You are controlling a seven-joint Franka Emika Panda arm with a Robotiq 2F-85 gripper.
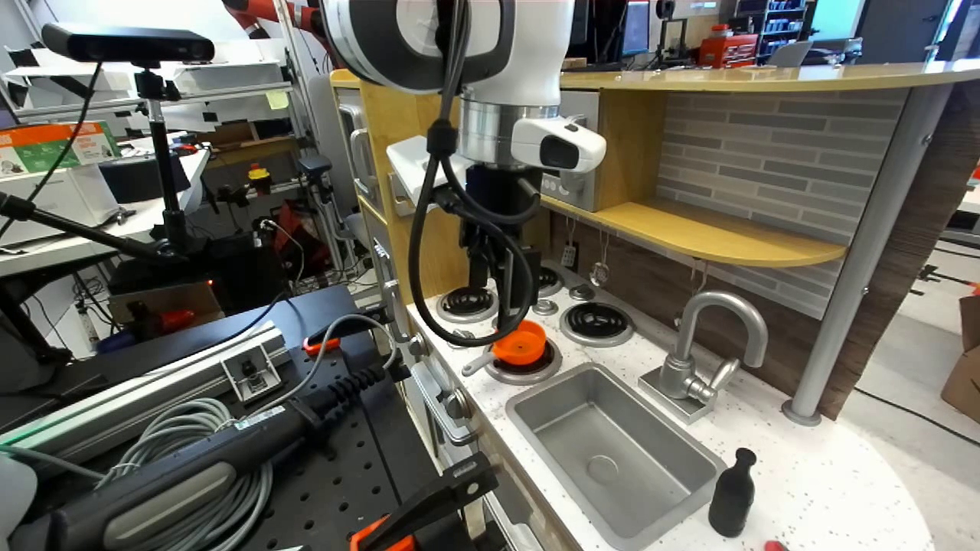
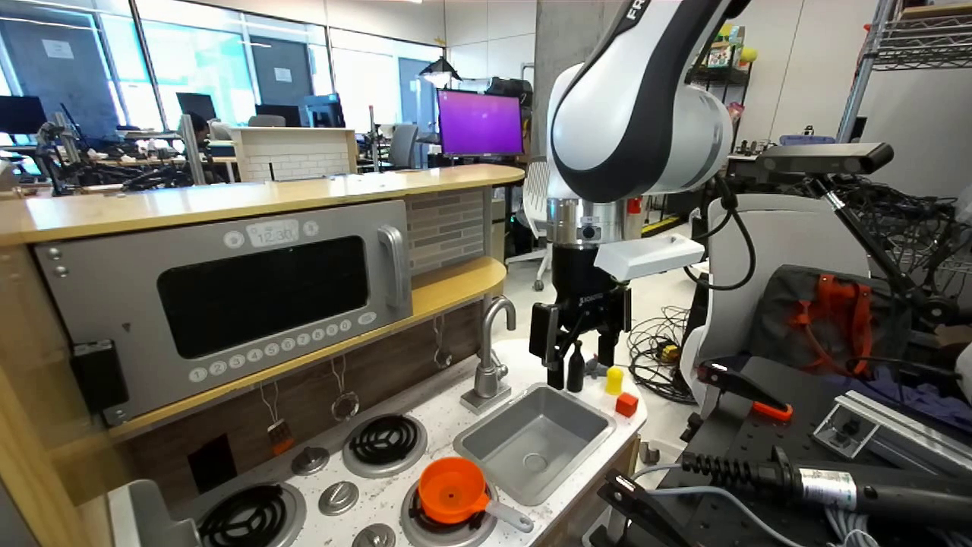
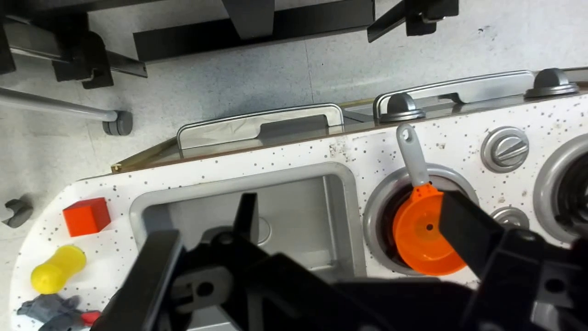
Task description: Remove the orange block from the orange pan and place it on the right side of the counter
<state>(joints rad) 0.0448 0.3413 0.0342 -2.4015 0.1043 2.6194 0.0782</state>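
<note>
The orange pan [image 1: 522, 343] sits on a burner beside the sink, with its grey handle over the counter's front edge. It also shows in an exterior view [image 2: 449, 490] and in the wrist view [image 3: 420, 234], and nothing lies in it. A red-orange block [image 2: 626, 404], likely the task's orange block, stands on the rounded end of the white speckled counter [image 2: 516, 353]. It shows in the wrist view [image 3: 86, 217] too, left of the sink. My gripper [image 3: 351, 207] is open, with nothing between its fingers. It hangs above the counter in both exterior views [image 1: 494, 295] [image 2: 581, 365].
A grey sink [image 1: 605, 451] and silver faucet [image 1: 689, 360] lie between the pan and the block. A black bottle [image 1: 733, 493], a yellow piece [image 2: 613, 380] and a grey toy [image 3: 53, 310] stand near the block. A wooden shelf [image 1: 712, 233] overhangs the back.
</note>
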